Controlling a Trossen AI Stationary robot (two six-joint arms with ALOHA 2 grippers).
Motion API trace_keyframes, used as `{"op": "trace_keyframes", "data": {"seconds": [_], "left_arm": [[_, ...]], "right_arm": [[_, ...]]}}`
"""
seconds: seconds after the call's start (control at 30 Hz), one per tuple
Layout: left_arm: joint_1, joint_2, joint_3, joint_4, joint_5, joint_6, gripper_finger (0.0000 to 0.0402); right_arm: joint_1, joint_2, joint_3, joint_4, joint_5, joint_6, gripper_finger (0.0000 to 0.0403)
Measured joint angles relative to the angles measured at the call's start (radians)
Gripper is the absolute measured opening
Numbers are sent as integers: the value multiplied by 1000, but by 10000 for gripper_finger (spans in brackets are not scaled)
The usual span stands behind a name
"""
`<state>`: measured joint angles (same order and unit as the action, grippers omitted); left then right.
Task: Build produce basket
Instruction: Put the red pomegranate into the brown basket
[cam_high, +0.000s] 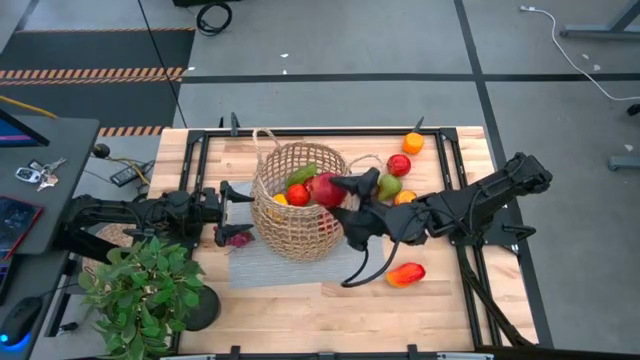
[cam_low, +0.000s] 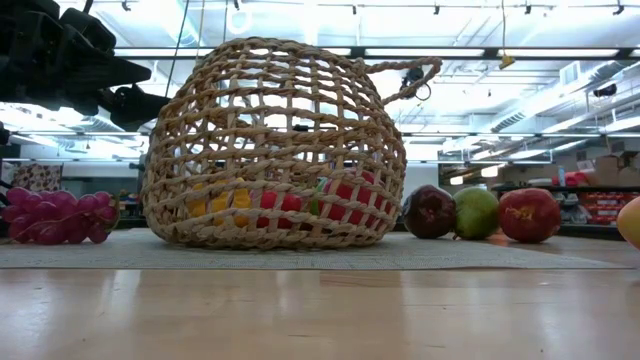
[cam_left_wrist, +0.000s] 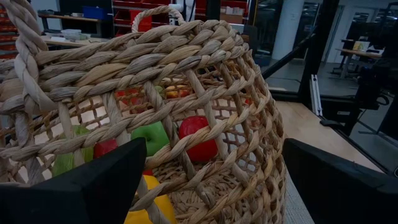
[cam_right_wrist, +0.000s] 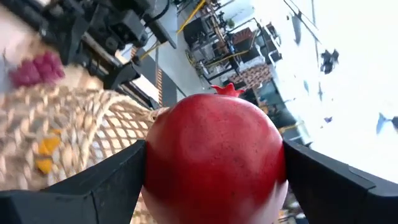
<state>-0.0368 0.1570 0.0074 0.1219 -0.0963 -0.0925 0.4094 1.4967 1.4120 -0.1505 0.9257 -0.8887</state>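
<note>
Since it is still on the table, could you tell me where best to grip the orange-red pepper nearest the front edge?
Probably across the narrow middle of the orange-red pepper, coming from straight above: it lies flat on its side on the table, with open space around it.

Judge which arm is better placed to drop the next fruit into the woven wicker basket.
Right. The right gripper is shut on a round red pomegranate above the tan woven wicker basket. The left gripper is open and empty beside the basket's outer wall.

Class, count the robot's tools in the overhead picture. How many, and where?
2. The left tool is open beside the basket; the right tool holds a red fruit over the basket.
</note>
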Motion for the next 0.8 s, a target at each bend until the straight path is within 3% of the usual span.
{"op": "trace_keyframes", "data": {"seconds": [0.27,0.43,0.57,0.8], "left_arm": [[0,0,0,0,0,0,386],[0,0,0,0,0,0,386],[0,0,0,0,0,0,386],[0,0,0,0,0,0,386]], "right_arm": [[0,0,0,-1,-1,-269,360],[0,0,0,-1,-3,-255,360],[-3,0,0,-1,-3,-87,360],[-37,0,0,-4,38,439,360]]}}
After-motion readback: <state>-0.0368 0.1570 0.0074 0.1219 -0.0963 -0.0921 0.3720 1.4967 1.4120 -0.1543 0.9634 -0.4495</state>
